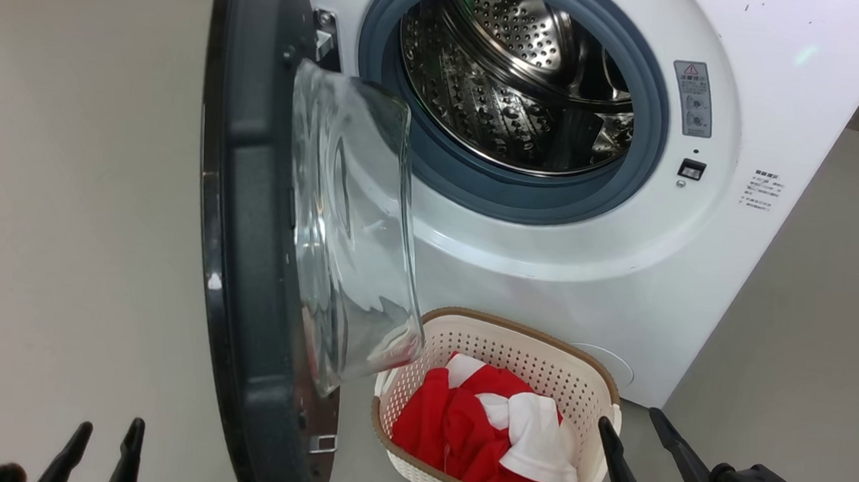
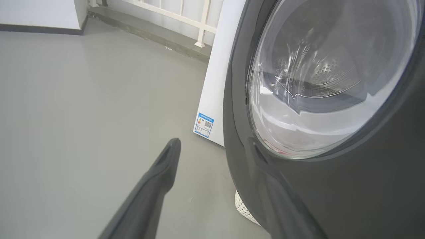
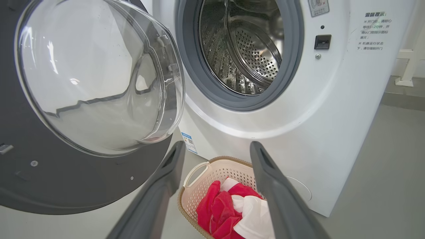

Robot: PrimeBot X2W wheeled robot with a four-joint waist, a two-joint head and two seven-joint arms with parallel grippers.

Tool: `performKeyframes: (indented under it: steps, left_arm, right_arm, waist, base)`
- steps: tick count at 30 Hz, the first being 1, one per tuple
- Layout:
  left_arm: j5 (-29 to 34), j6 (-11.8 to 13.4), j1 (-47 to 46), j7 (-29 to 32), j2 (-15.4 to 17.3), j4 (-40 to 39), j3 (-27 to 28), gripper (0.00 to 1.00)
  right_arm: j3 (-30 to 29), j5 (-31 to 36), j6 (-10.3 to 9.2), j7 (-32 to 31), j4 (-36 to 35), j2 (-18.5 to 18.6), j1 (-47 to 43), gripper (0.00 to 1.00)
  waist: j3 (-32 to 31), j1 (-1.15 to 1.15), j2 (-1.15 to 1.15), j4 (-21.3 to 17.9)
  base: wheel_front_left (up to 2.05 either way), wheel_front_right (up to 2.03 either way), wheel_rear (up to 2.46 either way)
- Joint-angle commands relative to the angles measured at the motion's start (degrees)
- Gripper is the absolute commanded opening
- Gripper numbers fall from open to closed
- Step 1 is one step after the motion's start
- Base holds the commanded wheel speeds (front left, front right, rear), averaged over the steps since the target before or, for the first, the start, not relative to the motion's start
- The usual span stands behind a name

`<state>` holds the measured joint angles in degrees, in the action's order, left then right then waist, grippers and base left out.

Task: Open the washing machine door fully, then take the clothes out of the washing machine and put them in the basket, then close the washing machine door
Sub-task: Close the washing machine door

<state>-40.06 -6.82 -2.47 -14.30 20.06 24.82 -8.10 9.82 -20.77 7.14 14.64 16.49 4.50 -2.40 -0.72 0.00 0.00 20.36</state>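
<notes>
Spread wide and empty, the right pincer (image 3: 217, 147) is held just beside the basket (image 3: 215, 159), where the red-and-white clothes (image 3: 219, 209) are already laid; beyond it the drum (image 3: 245, 49) is seen bare. Likewise open, the left pincer (image 2: 214, 144) is placed close beside the outer face of the washing machine door (image 2: 332, 192), apparently for pushing it shut. Ahead of it, a blue QR-code sticker (image 2: 204, 125) is fixed on the washing machine (image 2: 215, 66); its print cannot be read.
</notes>
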Motion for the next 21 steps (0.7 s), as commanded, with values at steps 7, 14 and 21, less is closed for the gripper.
performKeyframes:
  steps: [7, 14, 21]
  left_arm:
    - [16.0, 0.0, 3.3, -0.7, -5.7, -7.6, 11.2, 1.0]
    - [22.6, -0.5, 5.3, -0.7, -10.5, -8.3, 14.8, 1.0]
    - [23.6, -0.6, 5.5, -0.7, -11.3, -8.7, 14.8, 1.0]
  right_arm:
    - [0.1, -0.3, 0.35, 0.4, -2.4, 0.6, 0.9, 1.0]
    - [-0.5, -0.1, 0.35, 0.4, -1.6, 0.3, -0.5, 1.0]
    - [-0.6, 0.0, 0.35, 0.4, -1.4, 0.0, -0.9, 1.0]
  waist:
    - [-0.2, 0.0, 0.0, -0.1]
    - [-0.2, 0.0, 0.0, 0.0]
    - [-0.3, 0.0, 0.0, -0.1]
  base:
    - [0.0, 0.0, 0.0]
    - [0.0, 0.0, 0.0]
    - [0.0, 0.0, 0.0]
